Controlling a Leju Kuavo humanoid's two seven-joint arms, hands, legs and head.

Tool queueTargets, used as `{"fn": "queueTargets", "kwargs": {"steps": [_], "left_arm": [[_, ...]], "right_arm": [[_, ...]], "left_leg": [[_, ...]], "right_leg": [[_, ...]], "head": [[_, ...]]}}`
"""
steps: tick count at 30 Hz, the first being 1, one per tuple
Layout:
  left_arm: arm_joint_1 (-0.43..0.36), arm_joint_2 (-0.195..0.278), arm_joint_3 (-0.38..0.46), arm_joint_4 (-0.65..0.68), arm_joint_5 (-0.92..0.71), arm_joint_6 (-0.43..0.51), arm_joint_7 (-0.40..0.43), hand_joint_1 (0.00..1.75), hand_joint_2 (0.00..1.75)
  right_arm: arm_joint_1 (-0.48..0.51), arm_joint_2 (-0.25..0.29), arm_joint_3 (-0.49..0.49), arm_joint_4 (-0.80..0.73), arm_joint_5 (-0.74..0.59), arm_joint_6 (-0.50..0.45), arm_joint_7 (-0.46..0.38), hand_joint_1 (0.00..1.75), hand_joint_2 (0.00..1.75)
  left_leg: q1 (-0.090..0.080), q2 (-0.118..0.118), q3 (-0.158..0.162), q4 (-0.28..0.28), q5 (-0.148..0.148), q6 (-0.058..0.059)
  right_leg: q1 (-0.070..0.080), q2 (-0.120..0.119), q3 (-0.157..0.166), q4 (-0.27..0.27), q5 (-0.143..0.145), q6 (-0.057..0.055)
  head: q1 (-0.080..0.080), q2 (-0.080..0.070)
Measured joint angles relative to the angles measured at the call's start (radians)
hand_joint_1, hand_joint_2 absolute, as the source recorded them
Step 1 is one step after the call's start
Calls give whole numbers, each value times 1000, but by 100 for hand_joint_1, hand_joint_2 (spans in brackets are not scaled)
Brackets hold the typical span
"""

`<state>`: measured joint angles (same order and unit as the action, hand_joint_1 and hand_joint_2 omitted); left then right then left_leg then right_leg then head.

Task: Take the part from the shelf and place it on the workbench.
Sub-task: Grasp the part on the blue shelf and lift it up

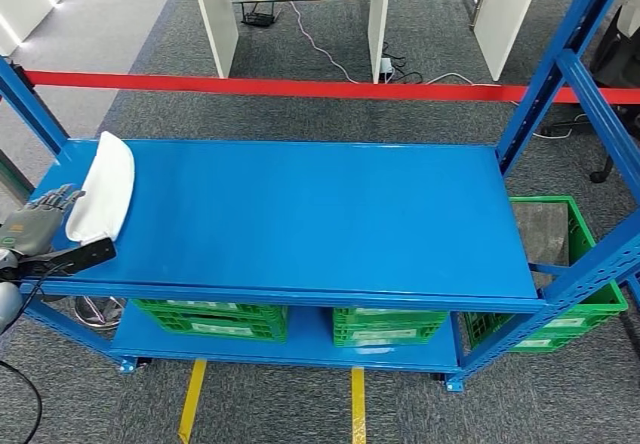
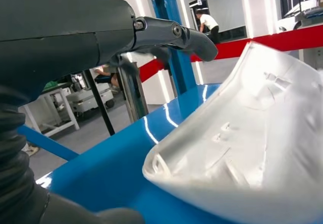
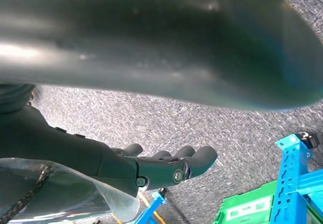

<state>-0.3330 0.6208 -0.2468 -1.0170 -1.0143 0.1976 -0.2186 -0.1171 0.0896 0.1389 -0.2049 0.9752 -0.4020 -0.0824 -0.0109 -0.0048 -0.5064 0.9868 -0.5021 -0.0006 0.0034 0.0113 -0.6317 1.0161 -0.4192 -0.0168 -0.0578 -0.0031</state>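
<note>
A white curved plastic part (image 1: 102,189) lies at the left end of the blue shelf top (image 1: 317,214). My left hand (image 1: 34,226) sits just left of the part at the shelf's edge, fingers spread toward it and holding nothing. In the left wrist view the part (image 2: 247,143) rests hollow side up on the shelf (image 2: 114,168), and a dark finger (image 2: 190,35) reaches out above its near edge without touching it. My right hand (image 3: 152,166) hangs over the grey carpet with its fingers stretched out and nothing in it.
Green crates (image 1: 211,319) (image 1: 389,326) stand on the lower shelf, another (image 1: 573,314) sits past the right end. Blue uprights (image 1: 558,64) frame the right side. A red tape barrier (image 1: 302,88) runs behind the shelf, with white table legs (image 1: 219,14) beyond. A person (image 2: 207,22) stands far off.
</note>
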Motion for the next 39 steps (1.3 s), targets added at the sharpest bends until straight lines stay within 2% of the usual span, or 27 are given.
{"fn": "queueTargets", "kwargs": {"steps": [20,27,33,39], "left_arm": [[-30,-14,0,2,40,2,-17,0,175],[-66,-42,-2,13,51,-2,-22,0,175],[-110,-91,-13,49,52,3,-34,0,175],[-119,-125,-29,75,51,7,-34,0,175]], "right_arm": [[0,0,-1,0,17,1,5,0,0],[-1,2,-6,0,26,2,5,0,0],[-3,7,-7,0,32,3,5,0,0],[-2,8,-7,0,36,3,9,0,0]], "left_leg": [[0,0,0,0,0,0],[0,0,0,0,0,0],[0,0,0,0,0,0],[0,0,0,0,0,0]], "right_leg": [[0,0,0,0,0,0],[0,0,0,0,0,0],[0,-1,0,0,0,0],[0,0,0,0,0,0]], "head": [[0,0],[0,0],[0,0],[0,0]]}}
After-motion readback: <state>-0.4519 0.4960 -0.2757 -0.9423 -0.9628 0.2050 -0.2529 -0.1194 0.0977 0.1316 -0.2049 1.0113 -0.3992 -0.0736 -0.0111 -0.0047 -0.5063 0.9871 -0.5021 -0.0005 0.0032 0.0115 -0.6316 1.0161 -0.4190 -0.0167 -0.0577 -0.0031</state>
